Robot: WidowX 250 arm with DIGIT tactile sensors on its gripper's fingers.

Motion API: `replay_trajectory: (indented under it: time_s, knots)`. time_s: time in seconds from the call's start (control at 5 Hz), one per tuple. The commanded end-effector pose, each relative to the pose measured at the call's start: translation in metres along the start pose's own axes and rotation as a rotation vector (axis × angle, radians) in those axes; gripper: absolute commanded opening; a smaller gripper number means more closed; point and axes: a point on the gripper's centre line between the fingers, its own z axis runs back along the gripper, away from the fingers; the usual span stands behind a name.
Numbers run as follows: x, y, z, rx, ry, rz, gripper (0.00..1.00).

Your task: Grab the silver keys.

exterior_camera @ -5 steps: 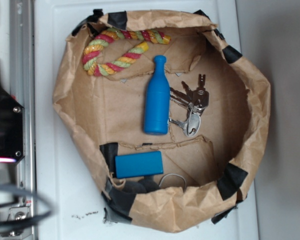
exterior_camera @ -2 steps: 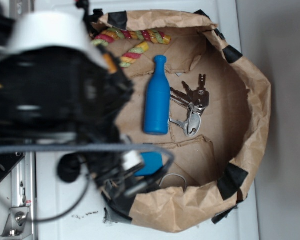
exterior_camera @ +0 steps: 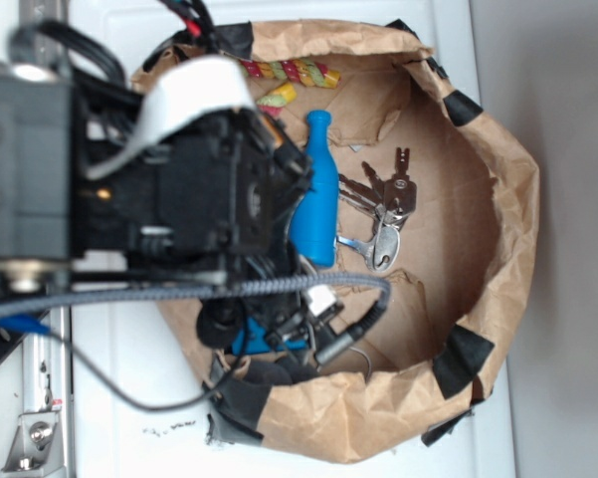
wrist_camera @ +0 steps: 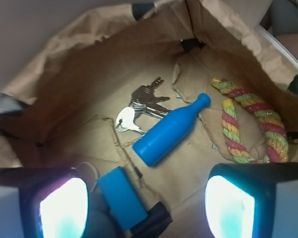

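The setting is a robot test bench in a lab. A white tabletop [exterior_camera: 109, 398] carries a metal mounting rail [exterior_camera: 42, 418]. A makeshift brown paper bin [exterior_camera: 507, 199], patched with black tape [exterior_camera: 463, 358], holds unrelated test items.

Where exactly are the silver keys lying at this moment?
In the exterior view the silver keys lie on the floor of the brown paper bag, just right of the blue bottle; in the wrist view they lie left of it, beyond the open tool.
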Motion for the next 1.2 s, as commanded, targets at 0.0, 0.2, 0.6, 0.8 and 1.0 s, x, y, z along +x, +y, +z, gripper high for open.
replay_trajectory:
  time_s: [0.0,0.2,0.6,0.8,1.0]
  knots:
    - [0.009,-0.008,-0.035,-0.018,-0.029,-0.038,1.00]
    - [0.017,-0.012,-0.041,-0.058,-0.018,-0.010,1.00]
    - [0.024,-0.010,-0.042,-0.085,-0.024,0.037,1.00]
    - [0.024,-0.010,-0.042,-0.085,-0.024,0.037,1.00]
    - [0.024,-0.010,-0.042,-0.085,-0.024,0.037,1.00]
